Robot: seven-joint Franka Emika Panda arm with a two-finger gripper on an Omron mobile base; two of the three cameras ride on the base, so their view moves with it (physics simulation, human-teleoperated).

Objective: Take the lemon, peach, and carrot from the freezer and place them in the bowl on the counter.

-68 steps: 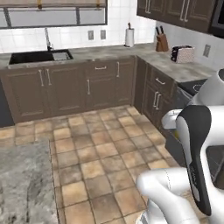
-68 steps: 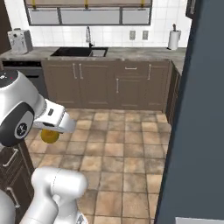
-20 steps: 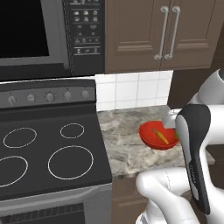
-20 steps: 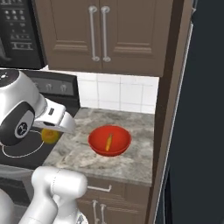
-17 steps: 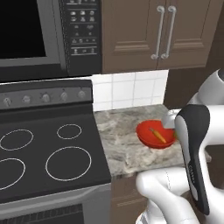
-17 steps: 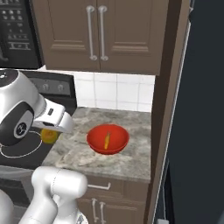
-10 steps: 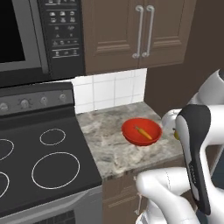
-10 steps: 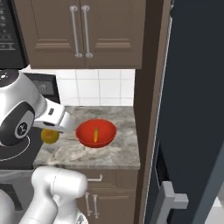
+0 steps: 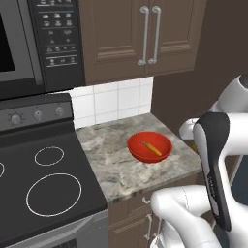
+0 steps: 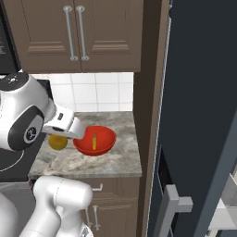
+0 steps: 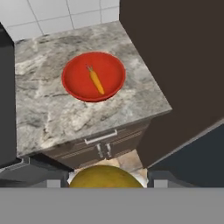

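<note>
On the counter (image 9: 118, 167), between the stovetop (image 9: 41, 189) at 9 o'clock and a dark panel at 3, sits the bowl (image 9: 149, 147) with the carrot (image 9: 151, 147) lying inside, green top toward 11 in the hand view. The gripper (image 11: 105, 181) hangs off the counter's front edge, at 6 o'clock from the bowl, its fingers (image 11: 39, 177) clamped on the lemon (image 11: 105, 177). The freezer (image 10: 203, 115) stands at 3 o'clock, handle (image 10: 173, 208) low.

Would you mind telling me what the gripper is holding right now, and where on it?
The gripper holds the lemon by its two opposite sides, one finger on each.
</note>
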